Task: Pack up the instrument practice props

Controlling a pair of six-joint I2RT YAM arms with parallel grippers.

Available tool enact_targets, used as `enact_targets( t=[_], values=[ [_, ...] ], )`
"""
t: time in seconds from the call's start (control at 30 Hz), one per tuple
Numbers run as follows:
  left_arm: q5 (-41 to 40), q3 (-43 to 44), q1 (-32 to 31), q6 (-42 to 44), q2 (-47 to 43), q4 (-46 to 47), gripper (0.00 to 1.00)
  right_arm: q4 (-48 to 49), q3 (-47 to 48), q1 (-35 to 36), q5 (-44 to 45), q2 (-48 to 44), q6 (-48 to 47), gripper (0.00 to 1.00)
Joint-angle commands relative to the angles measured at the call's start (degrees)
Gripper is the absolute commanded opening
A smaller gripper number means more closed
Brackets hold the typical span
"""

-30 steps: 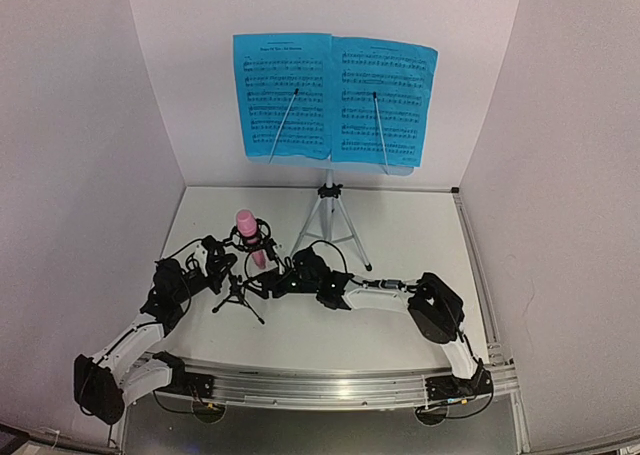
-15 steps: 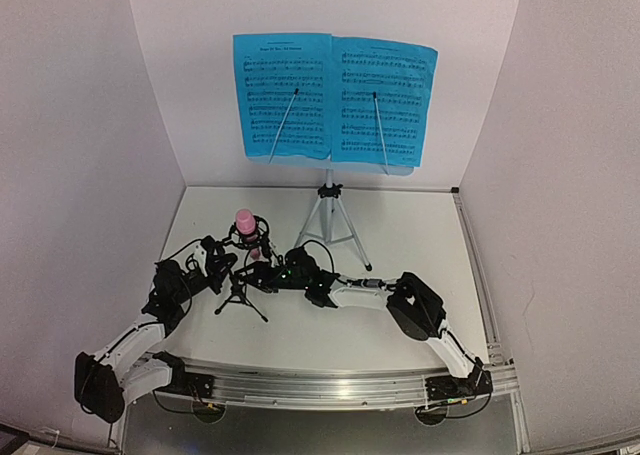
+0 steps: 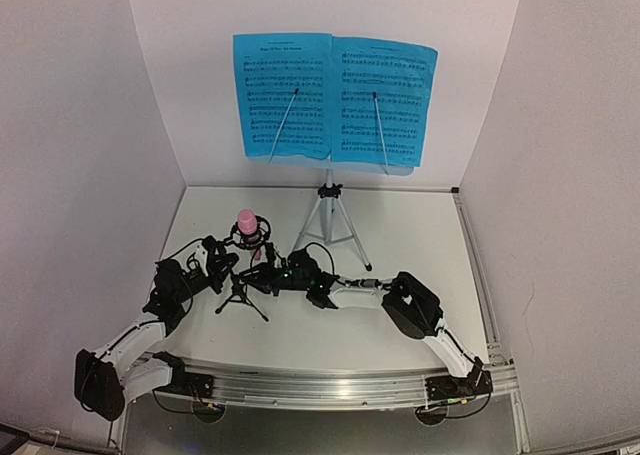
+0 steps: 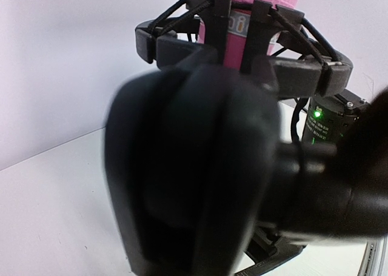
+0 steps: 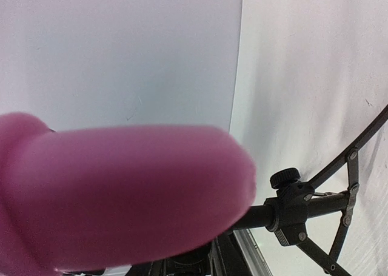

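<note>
The pink toy microphone (image 3: 246, 221) stands upright in the ring holder (image 4: 303, 70) of the small black mic stand (image 3: 240, 297), at the left of the table (image 3: 420, 235), in front of the music stand. Elastic cords in the ring cradle its body, so it should lift straight up and out.

Your left gripper (image 3: 227, 266) presses in from the left, just below the ring, probably to steady the stand. Its wrist view is mostly a dark blur, so you cannot tell whether the jaws are clenched. Your right gripper (image 3: 265, 268) reaches in from the right at the microphone's lower end. Its camera is partly blocked by blurred pink, and its grasp cannot be judged either. A green light (image 4: 316, 113) glows on the right arm.

Behind, two blue sheet-music pages (image 3: 335, 97) lie side by side on the music stand, pinned by thin retaining arms (image 3: 284, 125), above a silver tripod (image 3: 322, 220).

Each page carries a title line and staves, too small to read. Marks on the microphone are half hidden by the holder and unreadable.
</note>
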Motion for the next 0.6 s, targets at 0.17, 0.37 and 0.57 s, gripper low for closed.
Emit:
enact_targets(
  t=[0.17, 0.37, 0.57],
  values=[
    [3.42, 0.66, -0.6, -1.09, -0.11, 3.61, 0.0, 2.34, 1.66, -0.9, -2.45, 2.58, 1.87, 0.0],
    [4.18, 1.9, -0.6, -2.38, -0.62, 0.36, 0.0, 2.86, -3.37, -1.77, -3.15, -0.82, -16.61, 0.0],
    [4.23, 2.54, -0.6, -1.8, -2.14, -3.51, 0.0, 4.1, -4.03, -1.62, -2.11, 0.23, -42.52, 0.0]
  ],
)
